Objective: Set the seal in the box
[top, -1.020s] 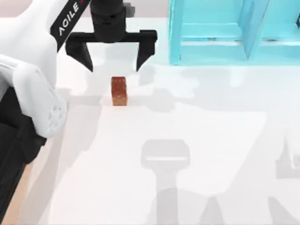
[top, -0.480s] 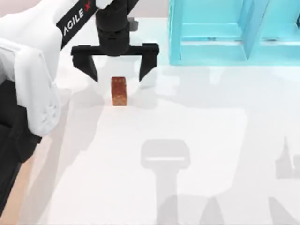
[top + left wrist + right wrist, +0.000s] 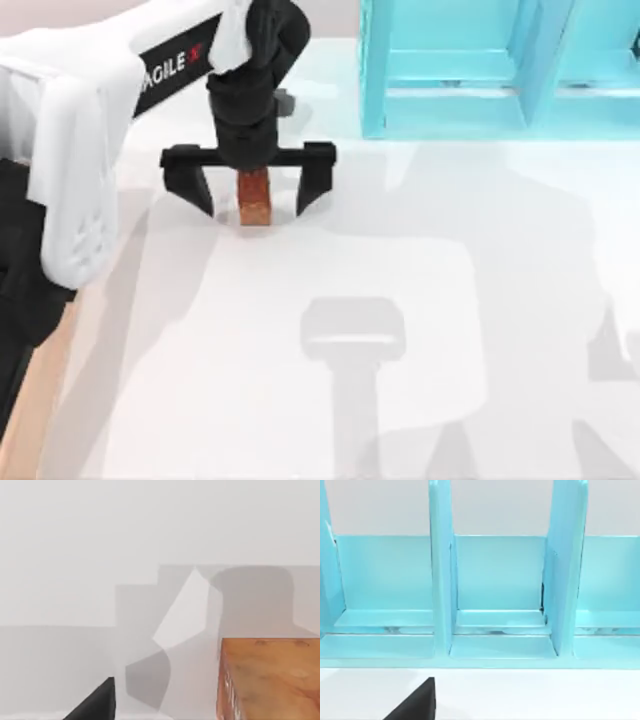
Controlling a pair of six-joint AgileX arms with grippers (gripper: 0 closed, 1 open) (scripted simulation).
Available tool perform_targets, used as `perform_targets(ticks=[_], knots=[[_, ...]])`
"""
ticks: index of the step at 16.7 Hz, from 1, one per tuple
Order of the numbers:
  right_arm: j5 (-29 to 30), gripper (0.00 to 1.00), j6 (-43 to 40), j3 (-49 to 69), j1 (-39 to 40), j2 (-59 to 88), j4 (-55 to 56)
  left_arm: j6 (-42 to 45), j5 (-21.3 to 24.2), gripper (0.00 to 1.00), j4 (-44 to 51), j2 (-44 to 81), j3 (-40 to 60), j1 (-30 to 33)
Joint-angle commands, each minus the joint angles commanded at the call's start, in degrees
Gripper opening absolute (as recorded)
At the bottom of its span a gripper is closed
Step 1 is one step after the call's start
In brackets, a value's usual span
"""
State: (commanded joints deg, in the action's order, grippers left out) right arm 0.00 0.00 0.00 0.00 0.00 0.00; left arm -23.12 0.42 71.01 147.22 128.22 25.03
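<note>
Between spread left tool [image 3: 255, 192] fingers, seal [image 3: 255, 197]

Seal [image 3: 255, 196] mottled, stone-like; table [image 3: 400, 300] smooth matt white.

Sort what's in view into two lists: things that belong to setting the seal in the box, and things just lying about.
Belongs to the job:
- seal, standing on the table
- left gripper, open, its fingers either side of the seal

Just lying about:
- turquoise shelf unit at the table's far edge, right of the seal
- white table
</note>
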Motion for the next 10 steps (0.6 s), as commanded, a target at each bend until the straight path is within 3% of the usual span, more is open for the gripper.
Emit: perform_targets(ticks=[4,10], knots=[[0.0,1.00,0.0,0.0,0.0,0.0,0.0,0.0,0.0,1.00,-0.1,0.0,-0.1,0.0],[0.0,1.00,0.0,0.0,0.0,0.0,0.0,0.0,0.0,0.55,-0.1,0.0,-0.1,0.0]])
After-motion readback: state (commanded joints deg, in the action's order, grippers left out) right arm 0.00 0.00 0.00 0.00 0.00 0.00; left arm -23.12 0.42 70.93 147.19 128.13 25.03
